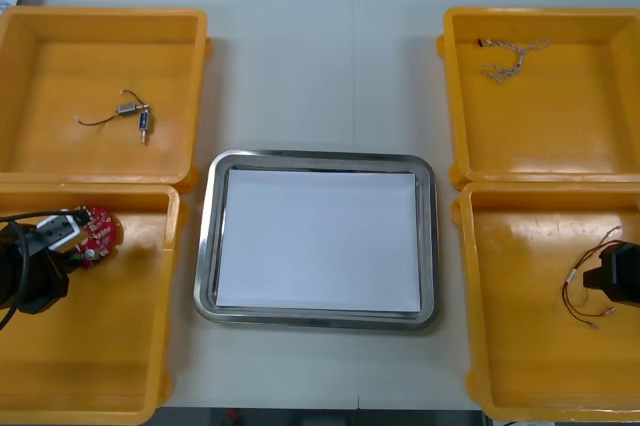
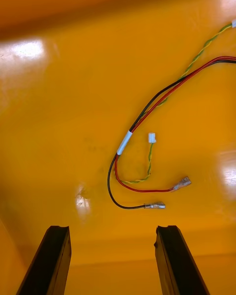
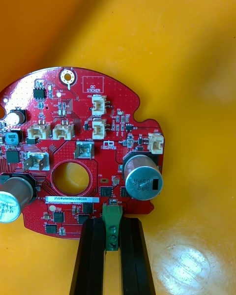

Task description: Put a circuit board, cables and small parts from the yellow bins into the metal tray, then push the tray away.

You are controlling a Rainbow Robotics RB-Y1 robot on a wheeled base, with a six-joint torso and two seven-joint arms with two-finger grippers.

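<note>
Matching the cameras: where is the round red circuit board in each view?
Front view: round red circuit board in the near left yellow bin, at the left gripper.
Left wrist view: board gripped by its green connector.
Right wrist view: open right gripper over a red and yellow cable instead.
Shared landmark: the left gripper.

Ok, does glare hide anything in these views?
Right wrist view: glare patches on the bin, clear of the red and yellow cable ahead of the open right gripper. Left wrist view: one spot beside the left gripper, off the circuit board it grips. Front view: metal tray rim shines.
</note>
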